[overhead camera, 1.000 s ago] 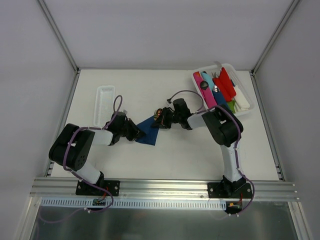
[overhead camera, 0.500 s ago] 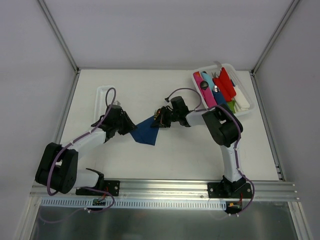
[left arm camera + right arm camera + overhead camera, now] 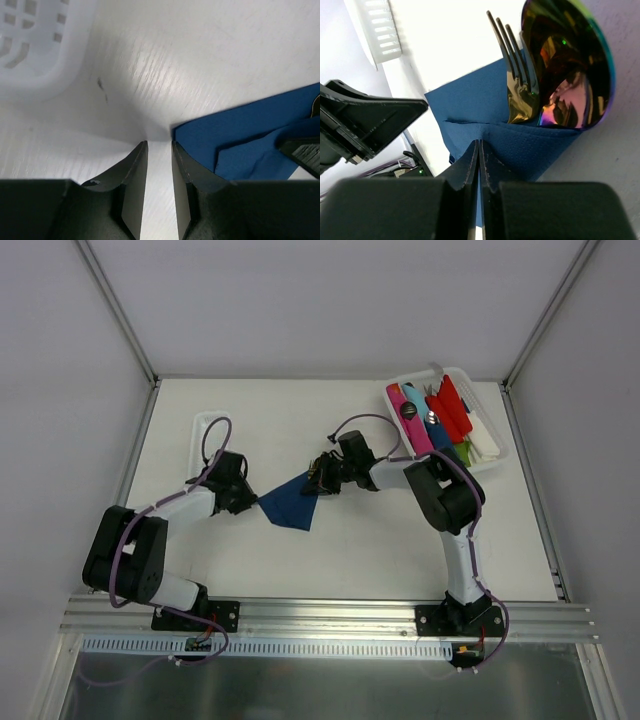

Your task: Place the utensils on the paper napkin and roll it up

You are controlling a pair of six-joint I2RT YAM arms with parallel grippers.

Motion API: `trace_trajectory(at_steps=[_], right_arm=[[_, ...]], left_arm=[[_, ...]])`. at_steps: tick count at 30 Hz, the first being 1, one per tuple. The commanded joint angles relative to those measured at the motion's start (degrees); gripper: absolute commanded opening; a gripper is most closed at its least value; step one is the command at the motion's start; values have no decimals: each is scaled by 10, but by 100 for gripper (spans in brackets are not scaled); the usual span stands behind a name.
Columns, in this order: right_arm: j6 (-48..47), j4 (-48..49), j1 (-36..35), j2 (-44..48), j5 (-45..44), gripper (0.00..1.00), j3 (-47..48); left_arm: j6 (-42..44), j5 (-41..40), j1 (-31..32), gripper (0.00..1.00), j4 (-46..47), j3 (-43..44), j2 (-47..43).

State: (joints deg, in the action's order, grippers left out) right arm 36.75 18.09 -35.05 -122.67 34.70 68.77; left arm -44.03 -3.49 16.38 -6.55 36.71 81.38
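Observation:
The dark blue paper napkin (image 3: 290, 504) lies folded at mid-table, partly wrapped over the utensils (image 3: 317, 472). In the right wrist view a fork (image 3: 516, 70) and a shiny iridescent spoon (image 3: 567, 65) stick out of the napkin (image 3: 480, 102). My right gripper (image 3: 479, 144) is shut, pinching a fold of the napkin just below the utensils. My left gripper (image 3: 159, 145) is open a little with only bare table between its fingers. It sits just left of the napkin's corner (image 3: 235, 135), apart from it.
A narrow white tray (image 3: 207, 440) lies at the left behind my left gripper (image 3: 243, 495), and its slotted wall (image 3: 35, 45) shows in the left wrist view. A white bin (image 3: 498, 452) of pink, red, blue and white plastic items stands at the back right.
My left gripper has opened, let go of the napkin's left edge and drawn back to the left. The right gripper has stayed shut on the napkin.

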Motion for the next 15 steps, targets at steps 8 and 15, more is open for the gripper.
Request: trace_trajectory(at_steps=[8,15], right_arm=[[-26,-61,-4,-13,-34,3,18],[-28,-70,-4,-14,-35,2,23]], left_arm=[[9,55,-6,21,17,42,101],[-6,102,-6,18,60,19,100]])
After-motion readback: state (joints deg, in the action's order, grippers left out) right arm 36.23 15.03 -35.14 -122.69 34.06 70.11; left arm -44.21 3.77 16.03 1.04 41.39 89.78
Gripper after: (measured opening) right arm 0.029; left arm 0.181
